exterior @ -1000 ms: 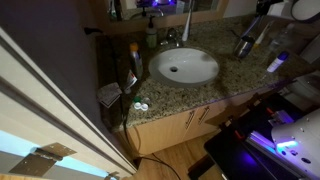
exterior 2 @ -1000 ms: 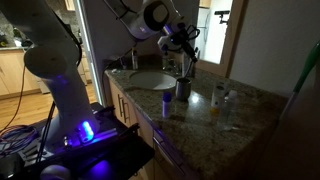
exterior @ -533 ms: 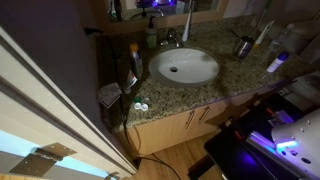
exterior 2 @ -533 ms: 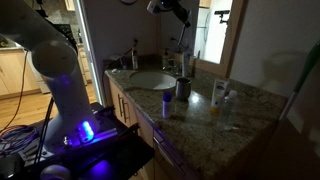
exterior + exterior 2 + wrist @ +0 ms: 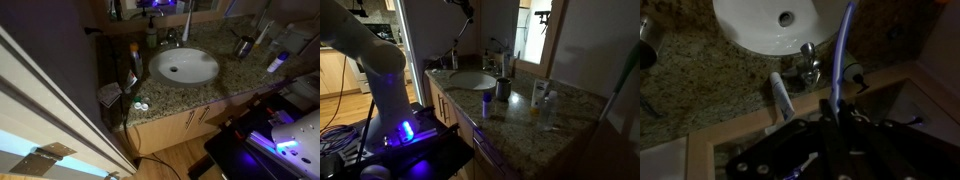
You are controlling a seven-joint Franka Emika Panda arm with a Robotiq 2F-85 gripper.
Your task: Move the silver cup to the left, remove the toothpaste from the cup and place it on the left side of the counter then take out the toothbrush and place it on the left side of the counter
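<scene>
High over the counter (image 5: pixel 700 80), my gripper (image 5: pixel 835 103) is shut on the toothbrush (image 5: pixel 845 45), a thin pale stick lit blue that hangs down past the faucet (image 5: pixel 810 65). The toothpaste (image 5: pixel 780 95), a white tube, stands upright on the granite beside the faucet. The silver cup (image 5: pixel 645 40) stands at the wrist view's left edge. In both exterior views the silver cup (image 5: pixel 243 45) (image 5: pixel 503 88) stands upright beside the basin. My gripper (image 5: pixel 467 6) shows at the top edge of an exterior view, with the toothbrush (image 5: pixel 460 38) slanting down from it.
An oval white basin (image 5: pixel 184 66) sits in the counter. A white bottle with a purple-lit cap (image 5: pixel 277 63) (image 5: pixel 487 103) stands near the front edge. Small white containers (image 5: pixel 538 95) stand further along. A soap bottle (image 5: pixel 151 35) is behind the basin.
My arm has risen from beside the silver cup, carrying the toothbrush up and toward the faucet side. It has left one exterior view.
</scene>
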